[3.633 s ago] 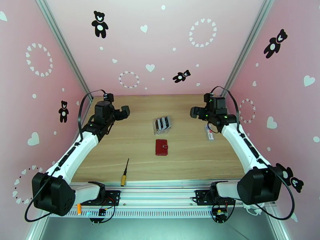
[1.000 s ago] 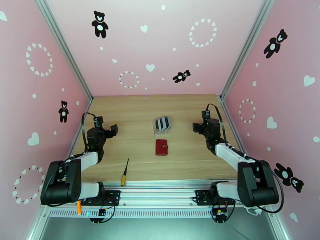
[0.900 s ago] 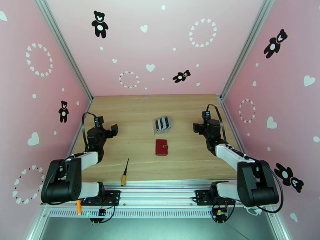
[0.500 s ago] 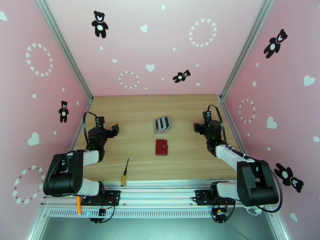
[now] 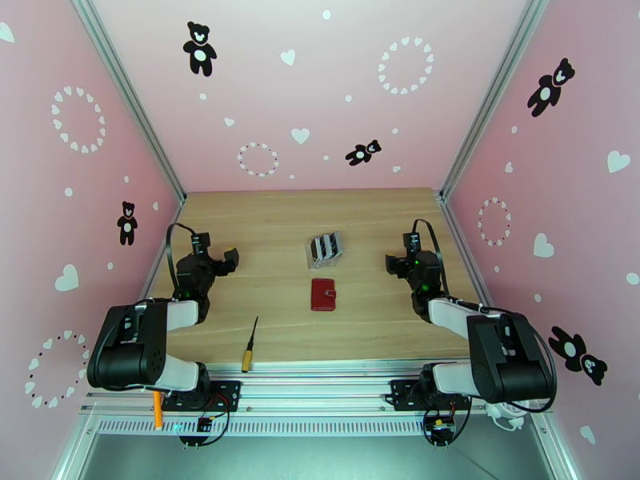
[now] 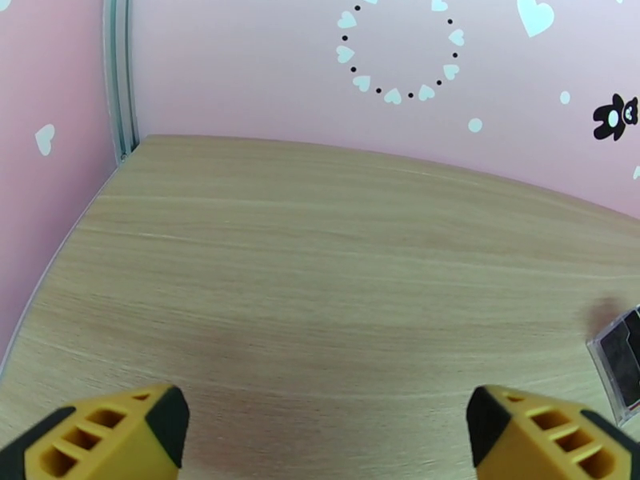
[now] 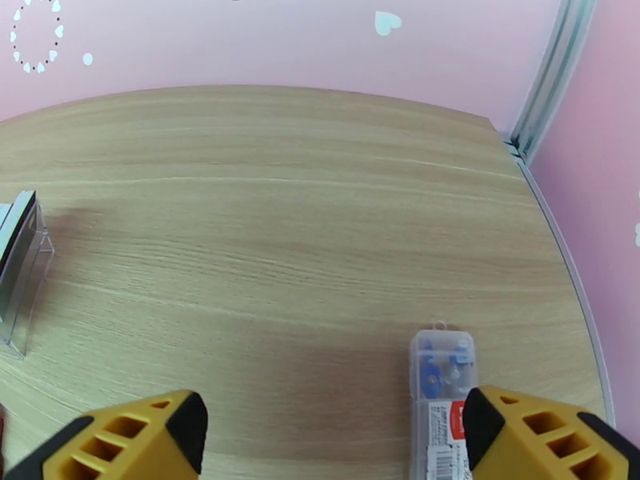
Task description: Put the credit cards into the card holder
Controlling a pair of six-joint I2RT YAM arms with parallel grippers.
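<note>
The card holder [image 5: 323, 294], a small dark red wallet, lies shut in the middle of the table. Just behind it, dark credit cards [image 5: 324, 246] stand upright in a clear slotted rack [image 5: 314, 251]. My left gripper [image 5: 228, 258] hovers low at the left side of the table, open and empty, well left of the rack. In the left wrist view its yellow fingertips [image 6: 104, 435] stand wide apart, with the rack's corner [image 6: 620, 376] at the right edge. My right gripper [image 5: 396, 262] sits right of the rack, open and empty. The right wrist view shows its fingertips [image 7: 544, 435] spread, the rack [image 7: 20, 266] at far left.
A yellow-handled screwdriver [image 5: 250, 346] lies near the table's front edge on the left. A clear plastic case [image 7: 438, 390] holding small blue parts lies on the table just ahead of my right gripper's right finger. Pink walls close in the table on three sides.
Both arms have folded back toward the near edge and dropped lower than in the earliest frame. Over the last second the right wrist crept slightly nearer; both grippers stayed open.
</note>
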